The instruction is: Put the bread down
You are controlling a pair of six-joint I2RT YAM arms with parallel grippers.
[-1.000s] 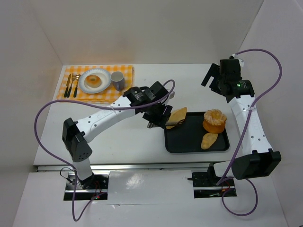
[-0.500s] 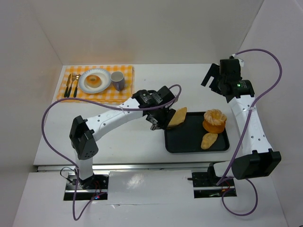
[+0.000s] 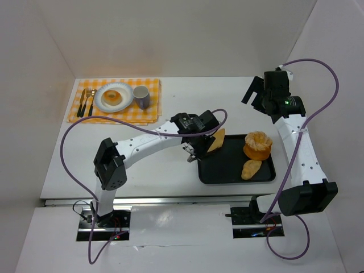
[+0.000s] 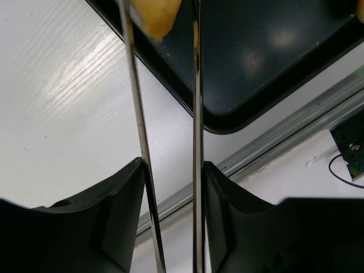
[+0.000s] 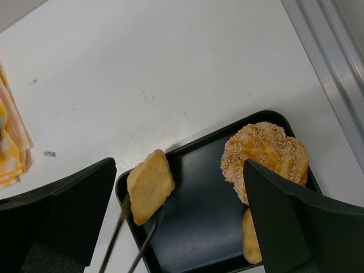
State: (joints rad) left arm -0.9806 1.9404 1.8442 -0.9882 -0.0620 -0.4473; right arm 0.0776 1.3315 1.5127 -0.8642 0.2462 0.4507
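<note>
The bread (image 3: 215, 140) is a flat, golden-brown piece, roughly diamond-shaped with a dull, crusty face. It rests against the left rim of the tray (image 3: 227, 170), right of the frame's centre in the overhead view. The thin metal blades of the tongs (image 4: 136, 114) are closing around its lower end. The left gripper (image 4: 170, 170) works those tongs, its black fingers (image 4: 122, 210) pressed against the outside of both blades.

The tray is black, glossy and shallow, with rounded corners. On it sit a round sesame-crusted bun (image 3: 258, 144) and a small oblong roll (image 3: 251, 168). The right gripper (image 5: 177, 165) hovers above the table near the upper right, its fingers spread wide with nothing between them.

The step in hand looks like the grasp, with the piece still in the tray. The likely goal is the white plate (image 3: 100, 103) on the orange checked mat (image 3: 149, 114) at upper left, which already holds a ring-shaped bread. The next move calls for steady squeeze across the table, because smooth blades on a stiff crust could slip.
</note>
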